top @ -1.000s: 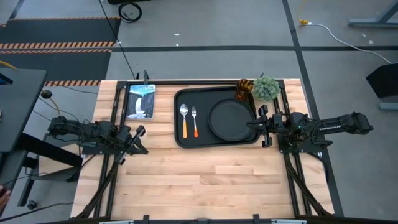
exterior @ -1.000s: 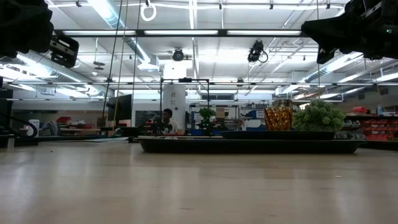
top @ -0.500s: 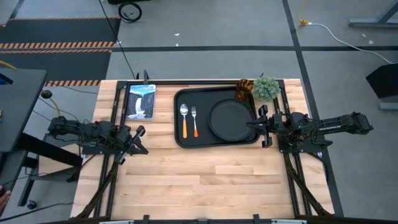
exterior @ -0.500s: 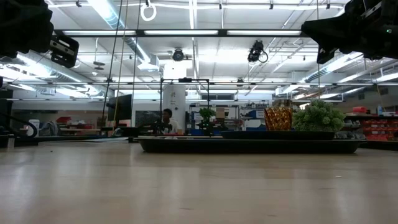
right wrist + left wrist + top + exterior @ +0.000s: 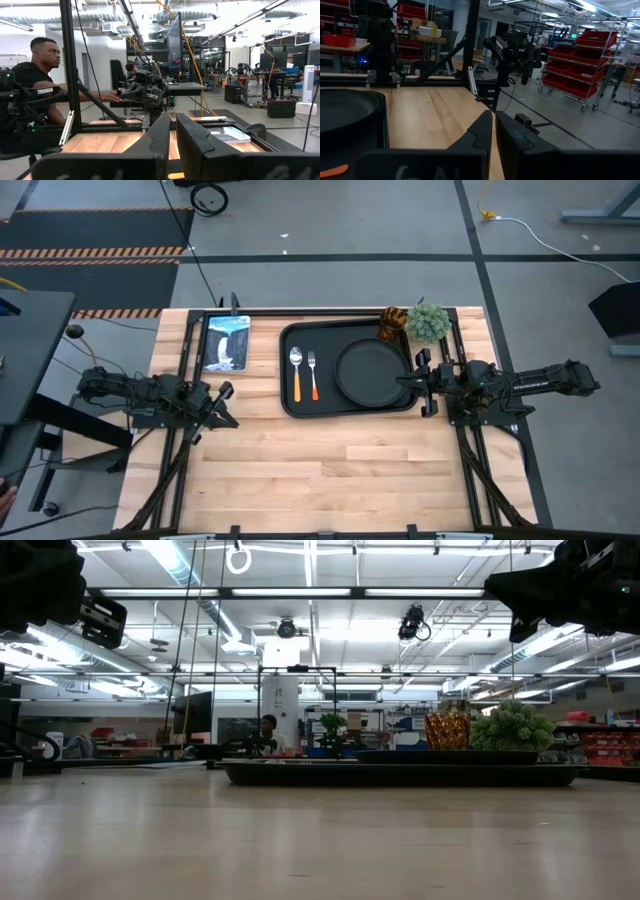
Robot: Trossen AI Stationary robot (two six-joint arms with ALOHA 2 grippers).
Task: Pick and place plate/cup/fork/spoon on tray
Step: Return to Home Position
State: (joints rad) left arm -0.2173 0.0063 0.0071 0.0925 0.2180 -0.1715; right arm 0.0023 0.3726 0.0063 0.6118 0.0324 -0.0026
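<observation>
The tray [image 5: 349, 368] sits at the table's far middle, holding the spoon [image 5: 295, 373], fork [image 5: 312, 374] and plate [image 5: 373, 371], with the cup [image 5: 392, 323] at its far right corner. The right gripper [image 5: 416, 382], fingers together, hovers at the tray's right edge; the left gripper [image 5: 222, 406], also closed, waits well left.

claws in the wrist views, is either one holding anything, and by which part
Nothing is held. The left claw and the right claw are both shut on nothing; the thin orange-handled fork lies on the large black rectangular tray.
</observation>
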